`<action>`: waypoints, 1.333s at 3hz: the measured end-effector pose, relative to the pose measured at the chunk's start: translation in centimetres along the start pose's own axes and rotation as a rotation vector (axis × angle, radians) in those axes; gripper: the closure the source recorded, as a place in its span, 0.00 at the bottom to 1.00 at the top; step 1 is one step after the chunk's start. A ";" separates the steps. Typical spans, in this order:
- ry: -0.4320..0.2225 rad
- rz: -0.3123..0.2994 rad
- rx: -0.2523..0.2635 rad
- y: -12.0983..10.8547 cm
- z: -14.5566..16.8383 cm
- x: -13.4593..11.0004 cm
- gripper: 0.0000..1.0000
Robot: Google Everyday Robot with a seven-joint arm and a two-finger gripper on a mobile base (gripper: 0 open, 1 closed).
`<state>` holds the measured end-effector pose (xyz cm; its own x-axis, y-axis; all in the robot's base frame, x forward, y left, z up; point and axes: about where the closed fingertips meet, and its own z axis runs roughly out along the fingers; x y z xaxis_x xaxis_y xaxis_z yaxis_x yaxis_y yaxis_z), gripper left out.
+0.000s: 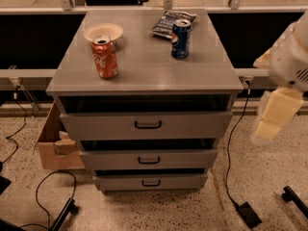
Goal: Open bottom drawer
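We see a grey table (144,66) with three drawers in its front. The bottom drawer (120,182) is the lowest and smallest one, right down by the floor, under the two bigger drawers. It has a little black handle (151,182) in the middle, and it looks shut.

The end effector (275,113) is out to the right of the table, up in the air above the height of the table top. It is not touching the table or any drawer. It is blurry (a pale yellow shape), but it is wide open.

On top of the table stand a red can (105,57), a white bowl (103,32), a blue can (180,39) and a snack bag (171,23). A cardboard box (55,146) sits on the floor to the left of the table.
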<state>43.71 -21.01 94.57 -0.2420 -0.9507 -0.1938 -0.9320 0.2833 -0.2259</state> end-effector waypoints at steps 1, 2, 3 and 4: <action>0.010 0.035 0.022 2.3 4.7 -0.5 0.00; 0.047 0.053 0.015 5.9 13.1 -0.6 0.00; 0.130 0.040 -0.027 9.2 19.2 1.0 0.00; 0.216 0.050 -0.088 12.8 22.6 1.4 0.00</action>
<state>37.53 -15.88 69.84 -0.3319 -0.9433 0.0080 -0.9351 0.3278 -0.1347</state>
